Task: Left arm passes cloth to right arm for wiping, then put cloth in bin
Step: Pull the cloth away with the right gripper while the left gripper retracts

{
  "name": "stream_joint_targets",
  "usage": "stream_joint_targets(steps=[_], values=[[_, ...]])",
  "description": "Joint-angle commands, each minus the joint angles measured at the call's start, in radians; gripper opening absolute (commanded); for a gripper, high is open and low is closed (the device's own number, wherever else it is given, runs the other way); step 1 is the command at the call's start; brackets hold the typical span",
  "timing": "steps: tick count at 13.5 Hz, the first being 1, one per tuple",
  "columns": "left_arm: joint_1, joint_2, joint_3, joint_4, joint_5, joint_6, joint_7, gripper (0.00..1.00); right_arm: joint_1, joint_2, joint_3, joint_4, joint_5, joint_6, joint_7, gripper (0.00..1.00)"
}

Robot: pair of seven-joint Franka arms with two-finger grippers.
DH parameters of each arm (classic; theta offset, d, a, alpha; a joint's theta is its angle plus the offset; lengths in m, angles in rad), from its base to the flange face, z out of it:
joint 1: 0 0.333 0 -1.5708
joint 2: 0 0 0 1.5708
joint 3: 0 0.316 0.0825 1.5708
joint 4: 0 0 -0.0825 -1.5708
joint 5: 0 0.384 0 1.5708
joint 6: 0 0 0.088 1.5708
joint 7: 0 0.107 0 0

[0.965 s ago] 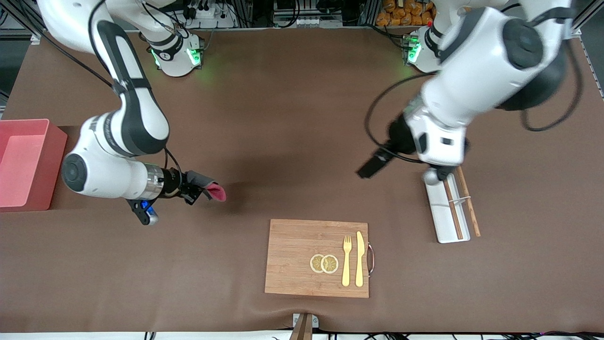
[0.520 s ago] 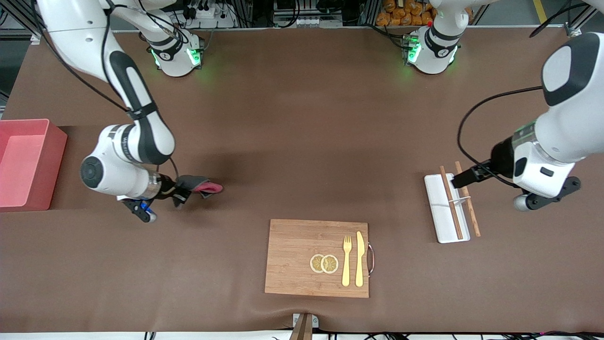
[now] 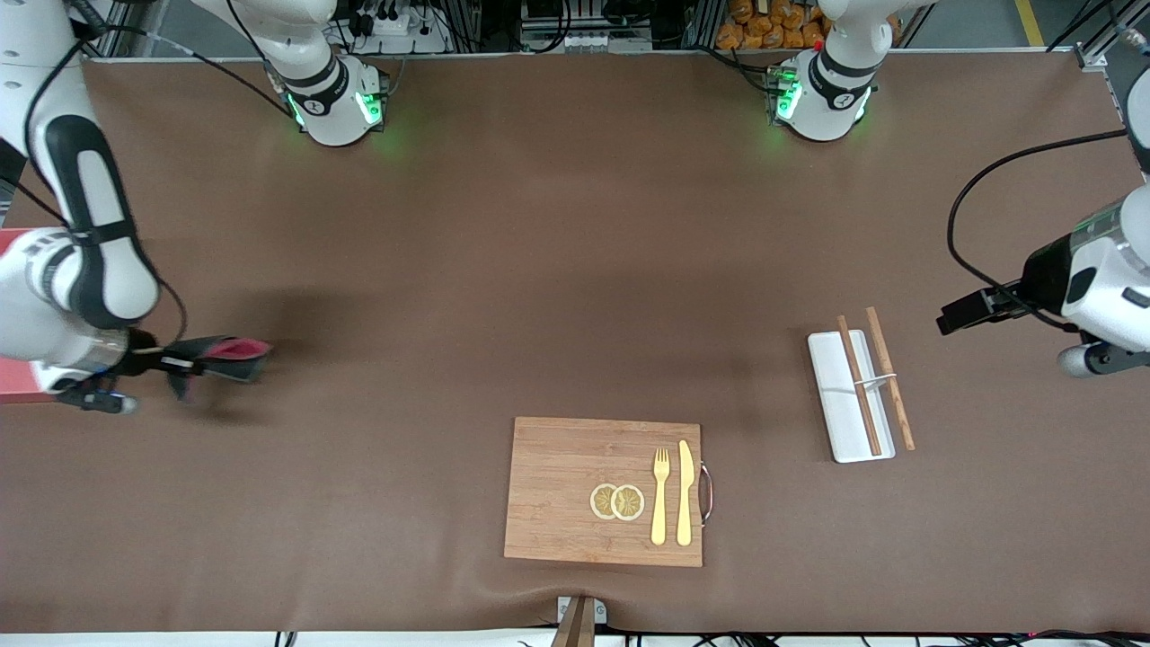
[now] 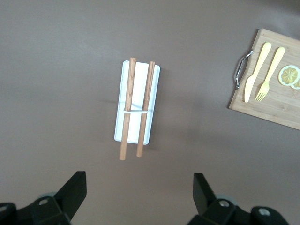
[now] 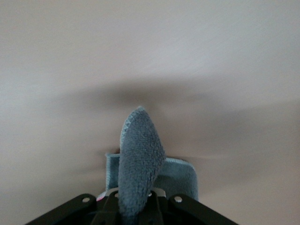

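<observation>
Handover judged done. Right gripper (image 3: pixel 184 362) clamps cloth (image 3: pixel 225 352) near bin (image 3: pixel 18 382) at table edge; binning remains. Left gripper (image 4: pixel 139 194) waits, fingers spread, empty.

brown table (image 3: pixel 557 270) — cluttered shelving above

The front view looks down from high across the table (image 3: pixel 557 270), facing the two arm bases along its top edge, and takes in the whole surface. The left wrist view looks almost straight down from well above the table, its own open fingers (image 4: pixel 70 192) at the frame's edge; it shares the white tray (image 4: pixel 138 105) with chopsticks (image 4: pixel 126 108) and part of the wooden board (image 4: pixel 276 101) with the front view. The right wrist view sits close behind the cloth (image 5: pixel 138 164), over bare tabletop.
</observation>
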Motion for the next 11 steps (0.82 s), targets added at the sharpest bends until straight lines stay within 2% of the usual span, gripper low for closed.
stream_joint_targets(steps=[1,2,4,5,9,11], values=[[0.019,-0.068,-0.013,-0.039,0.02,-0.036,0.018,1.0,-0.056,0.086,0.021,0.235,-0.166,-0.055,-0.084,0.0],[0.022,-0.079,-0.01,-0.038,0.02,-0.056,0.021,1.0,-0.046,0.083,0.021,0.258,-0.216,-0.088,-0.078,0.0],[0.011,-0.119,0.007,-0.057,0.017,-0.072,0.046,1.0,-0.012,0.074,0.021,0.274,-0.23,-0.142,-0.043,0.0],[-0.012,-0.145,0.042,-0.085,0.015,-0.069,0.076,1.0,-0.004,0.079,0.022,0.268,-0.227,-0.156,0.015,0.0],[-0.225,-0.253,0.286,-0.205,0.001,-0.021,0.158,1.0,0.051,0.085,0.027,0.18,-0.172,-0.109,0.143,0.0],[-0.234,-0.254,0.297,-0.206,-0.031,-0.019,0.158,1.0,0.085,0.079,0.027,0.116,-0.133,-0.06,0.226,0.0]])
